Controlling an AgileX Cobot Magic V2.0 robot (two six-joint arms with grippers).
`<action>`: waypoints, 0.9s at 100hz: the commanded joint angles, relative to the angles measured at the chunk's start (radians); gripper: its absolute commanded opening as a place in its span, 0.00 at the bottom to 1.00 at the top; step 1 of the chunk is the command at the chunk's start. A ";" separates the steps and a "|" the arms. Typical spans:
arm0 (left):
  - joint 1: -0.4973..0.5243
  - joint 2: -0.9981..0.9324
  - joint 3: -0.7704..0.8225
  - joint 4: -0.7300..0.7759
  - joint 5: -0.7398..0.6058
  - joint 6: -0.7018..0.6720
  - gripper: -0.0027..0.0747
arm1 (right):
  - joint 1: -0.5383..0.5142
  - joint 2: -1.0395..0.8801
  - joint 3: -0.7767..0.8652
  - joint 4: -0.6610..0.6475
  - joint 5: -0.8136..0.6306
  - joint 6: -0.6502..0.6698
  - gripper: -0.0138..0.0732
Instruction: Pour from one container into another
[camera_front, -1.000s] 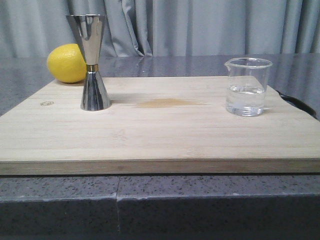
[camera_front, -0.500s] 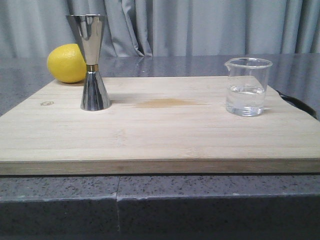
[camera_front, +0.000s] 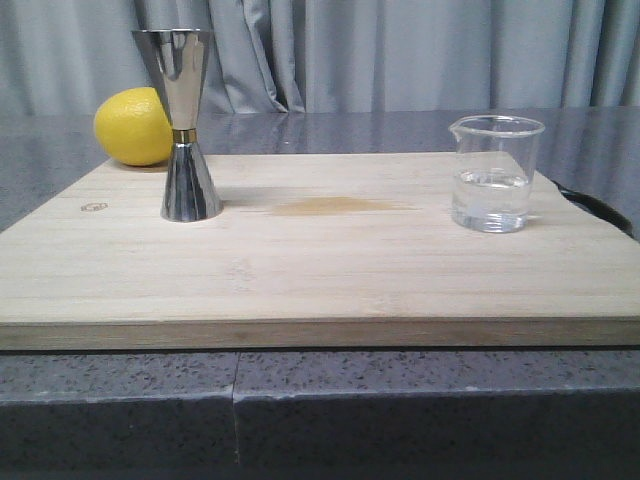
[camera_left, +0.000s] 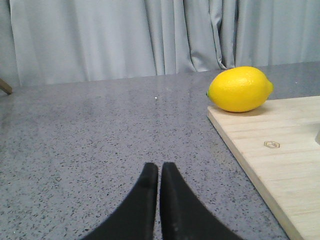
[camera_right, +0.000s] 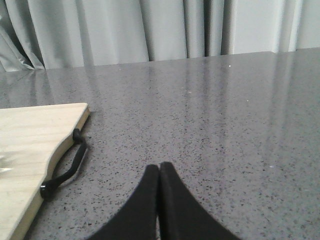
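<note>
Two vessels stand well apart on the board (camera_front: 320, 270): jigger (camera_front: 183, 125) left, beaker (camera_front: 493, 173) right. Left gripper (camera_left: 159, 170) and right gripper (camera_right: 159, 170) rest with jaws pressed together.

- Setting: resembled a kitchen or bar counter staged for a test, not a lived-in home.
- Countertop (camera_front: 400, 400): dark speckled stone, with a seam in its front edge.
- Cutting board (camera_front: 320, 270): pale bamboo, with a black handle on its right side.
- Barware: steel jigger (camera_front: 183, 125); glass beaker (camera_front: 492, 172) part-filled with clear liquid.
- Produce: one lemon (camera_front: 132, 126).
- Backdrop: plain grey curtain (camera_front: 400, 50) across the whole rear.
</note>
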 joint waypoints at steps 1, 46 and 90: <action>0.002 -0.026 0.037 -0.009 -0.086 -0.002 0.01 | -0.006 -0.015 0.029 -0.010 -0.085 -0.002 0.07; 0.002 -0.026 0.037 -0.054 -0.103 -0.002 0.01 | -0.006 -0.015 0.029 -0.006 -0.127 -0.002 0.07; -0.002 0.044 -0.152 -0.251 -0.050 -0.007 0.01 | -0.006 0.002 -0.246 0.033 0.039 -0.002 0.07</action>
